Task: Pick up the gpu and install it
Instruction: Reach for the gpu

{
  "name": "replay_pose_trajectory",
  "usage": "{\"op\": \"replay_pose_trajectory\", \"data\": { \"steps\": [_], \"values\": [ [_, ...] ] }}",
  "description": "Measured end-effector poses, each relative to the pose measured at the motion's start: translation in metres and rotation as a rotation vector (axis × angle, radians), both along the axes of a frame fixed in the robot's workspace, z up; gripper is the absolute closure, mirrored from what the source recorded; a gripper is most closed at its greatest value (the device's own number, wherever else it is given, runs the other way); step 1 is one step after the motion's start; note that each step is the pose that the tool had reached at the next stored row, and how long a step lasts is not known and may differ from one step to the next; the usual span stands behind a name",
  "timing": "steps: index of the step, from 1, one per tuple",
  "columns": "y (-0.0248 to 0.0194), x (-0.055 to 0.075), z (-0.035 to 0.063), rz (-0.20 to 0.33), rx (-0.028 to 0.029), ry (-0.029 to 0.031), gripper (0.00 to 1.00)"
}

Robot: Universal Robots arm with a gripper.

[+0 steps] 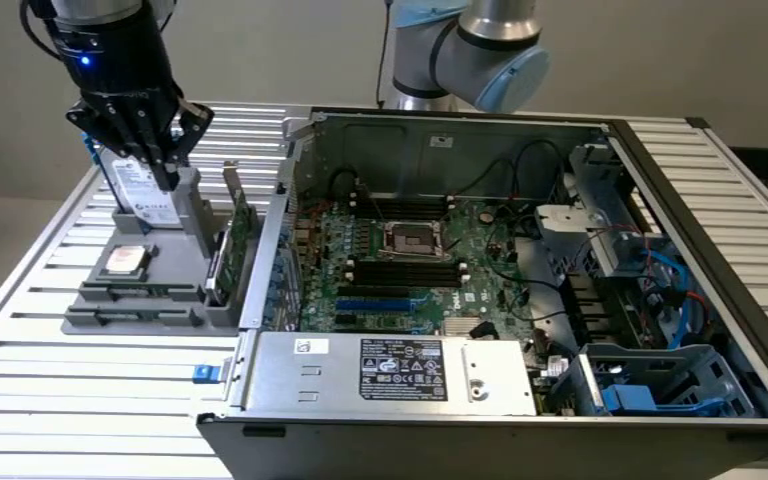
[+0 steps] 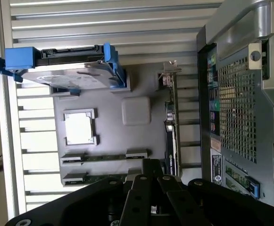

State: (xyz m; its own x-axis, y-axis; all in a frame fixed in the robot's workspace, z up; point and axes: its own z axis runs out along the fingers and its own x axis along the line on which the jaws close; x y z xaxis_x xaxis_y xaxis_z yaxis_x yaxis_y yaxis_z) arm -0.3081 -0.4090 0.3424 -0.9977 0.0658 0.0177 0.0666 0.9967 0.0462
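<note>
Matt plastic tray (image 2: pixel 109 134), metal table (image 1: pixel 91 400), gpu (image 1: pixel 228 255) w/ metal bracket (image 2: pixel 167 71)

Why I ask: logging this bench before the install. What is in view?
Thin green gpu card with silvery end bracket: one, green, on edge in the tray beside the case.
Silver hard drive with white label: one, silver, upright in the tray.
Square silvery processor chip: one, silver, flat in the tray.
Slim memory sticks: two, dark, on edge in the tray.
Grey plastic tray: one, grey, on the table at the exterior view's left.
Open metal computer case: one, silver and dark, beside the tray.
Large green motherboard: one, green, inside the case.
Slatted metal table: one, silver, under everything.
Black gripper: one, black, above the tray.
</note>
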Motion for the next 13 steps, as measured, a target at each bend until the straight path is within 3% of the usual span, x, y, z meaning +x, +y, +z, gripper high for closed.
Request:
{"op": "replay_pose_trajectory", "data": {
  "steps": [5,9,13],
  "values": [
    [-0.0035,-0.001,-0.0034,0.013,-0.0001,0.0187,0.89],
    [-0.0068,-0.002,-0.0059,0.022,-0.0002,0.0225,0.89],
    [-0.0129,-0.003,-0.0091,0.032,0.0,0.0234,0.89]
  ]
}}
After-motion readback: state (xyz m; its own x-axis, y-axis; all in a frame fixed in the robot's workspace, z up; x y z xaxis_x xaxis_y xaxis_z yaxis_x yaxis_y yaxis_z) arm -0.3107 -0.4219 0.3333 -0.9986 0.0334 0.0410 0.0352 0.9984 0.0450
